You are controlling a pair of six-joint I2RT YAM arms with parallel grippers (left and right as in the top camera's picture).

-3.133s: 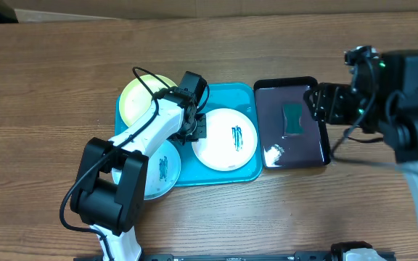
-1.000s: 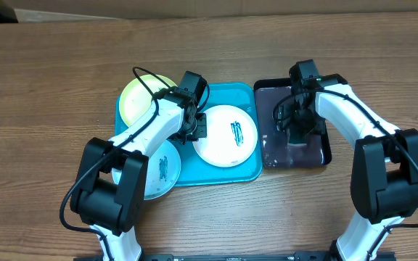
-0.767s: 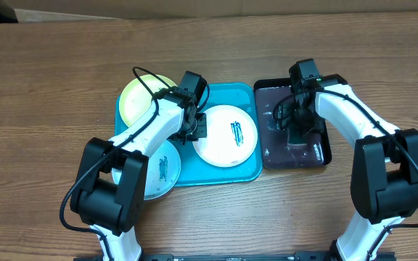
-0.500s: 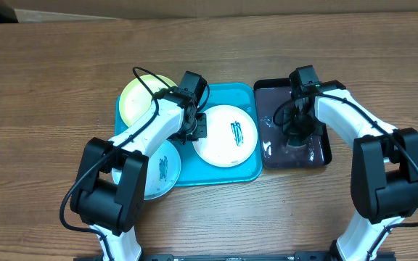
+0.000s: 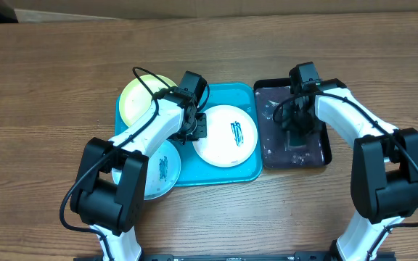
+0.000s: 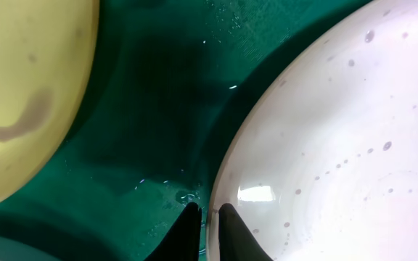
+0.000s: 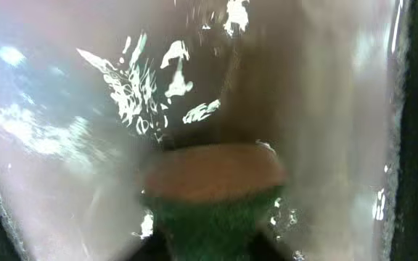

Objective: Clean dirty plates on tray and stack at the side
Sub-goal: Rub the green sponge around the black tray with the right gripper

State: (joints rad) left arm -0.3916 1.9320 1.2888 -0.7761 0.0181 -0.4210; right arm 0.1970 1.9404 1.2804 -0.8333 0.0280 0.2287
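The left end effector [image 6: 209,212] is closed on the rim of the round white plastic plate [image 5: 227,138], with one fingertip inside the rim and one outside. This is shown by the left wrist view alone, since the arm hides it from overhead. The white plate is seen in the right half of the large turquoise rectangular plastic tray [image 5: 247,169]. A yellow-green round plate [image 5: 140,98] is laid over the tray's far left corner. A pale blue round plate [image 5: 164,170] is laid over its near left corner and partly covered by the left arm. Just right of the tray, a smaller wet black tray [image 5: 316,150] is set on the counter. Inside it, the right end effector [image 5: 296,138] is closed around a green sponge [image 7: 209,217], which is made out in the right wrist view and partly from overhead.
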